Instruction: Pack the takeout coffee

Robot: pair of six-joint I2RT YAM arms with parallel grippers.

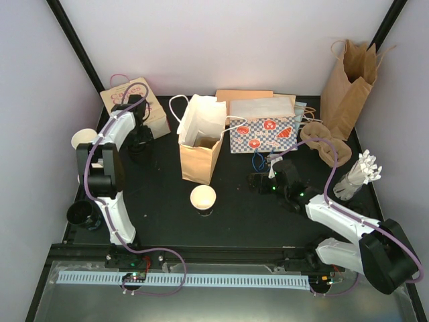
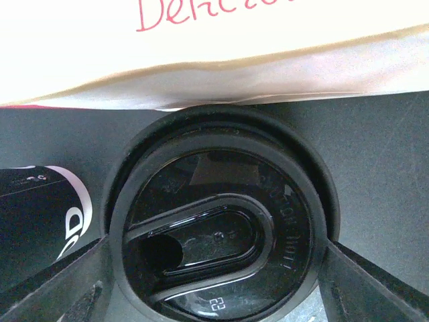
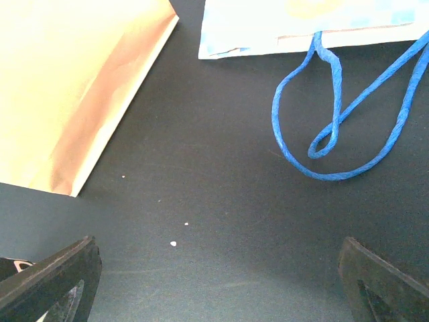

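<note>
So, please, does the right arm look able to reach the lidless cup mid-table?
Probably yes: the right gripper is open, with only bare table between it and the lidless cup.

The black lid (image 2: pixel 214 245) reads "22", the paper bag (image 2: pixel 201 67) "De…".

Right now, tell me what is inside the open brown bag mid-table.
Inside the brown bag only white paper shows, rising above its rim; liner or loose sheet, I cannot tell. No cup shows there. Its bottom is hidden by its walls.
</note>
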